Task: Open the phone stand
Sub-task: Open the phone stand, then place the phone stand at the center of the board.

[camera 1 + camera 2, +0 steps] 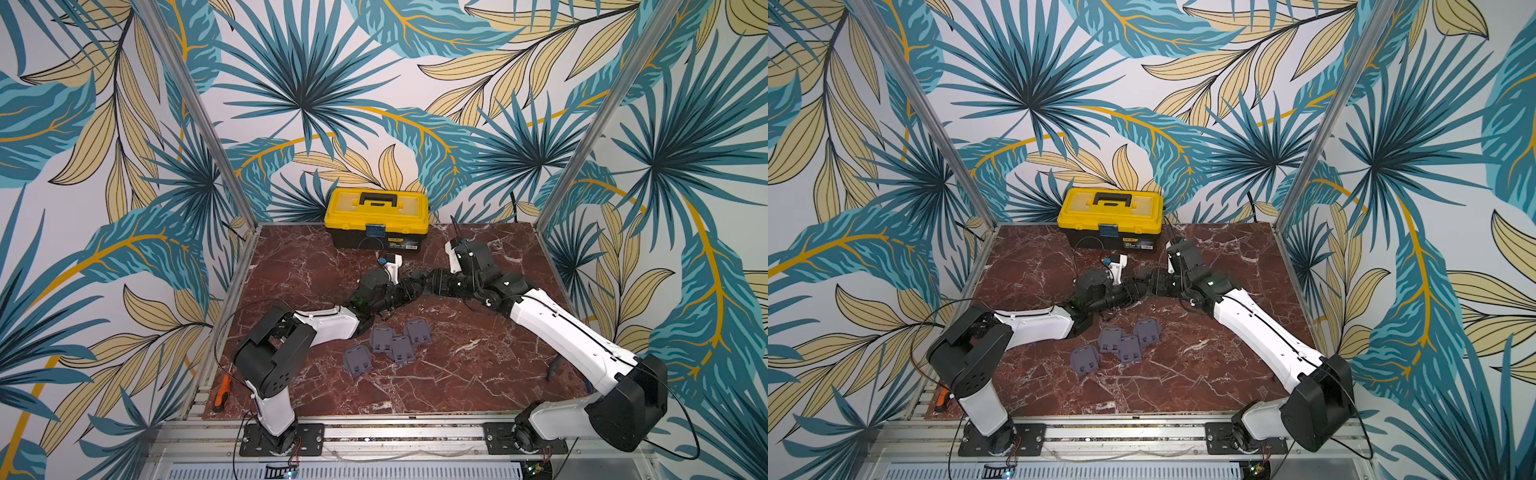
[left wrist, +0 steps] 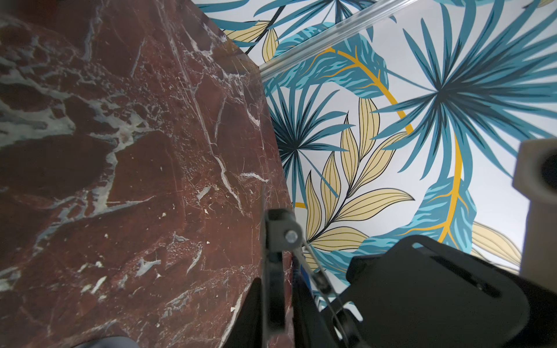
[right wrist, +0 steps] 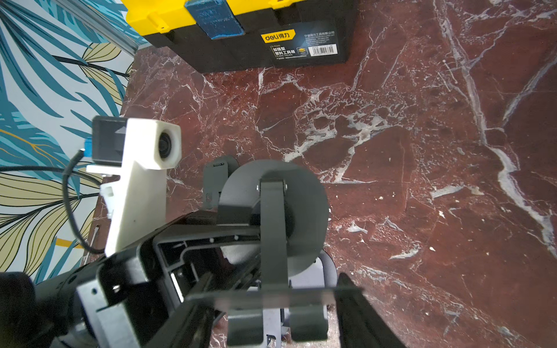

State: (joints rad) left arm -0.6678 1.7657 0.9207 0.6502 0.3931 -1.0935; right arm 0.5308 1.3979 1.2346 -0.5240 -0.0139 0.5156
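The grey phone stand shows best in the right wrist view: a round base (image 3: 304,186), a hinged arm and a plate (image 3: 271,296) with two hooks. My right gripper (image 3: 274,275) is shut on that plate, one finger at each end. In the left wrist view the stand's arm (image 2: 275,262) sits edge-on between the fingers of my left gripper (image 2: 275,275), with a thin strip of table showing beside one finger, so that gripper is slightly open. In both top views the two grippers (image 1: 411,289) (image 1: 1148,280) meet at mid-table and hide the stand.
Several folded grey phone stands (image 1: 386,340) (image 1: 1121,343) lie on the marble table in front of the arms. A yellow toolbox (image 1: 376,216) (image 1: 1111,216) stands at the back edge. An orange screwdriver (image 1: 222,392) lies off the front left corner.
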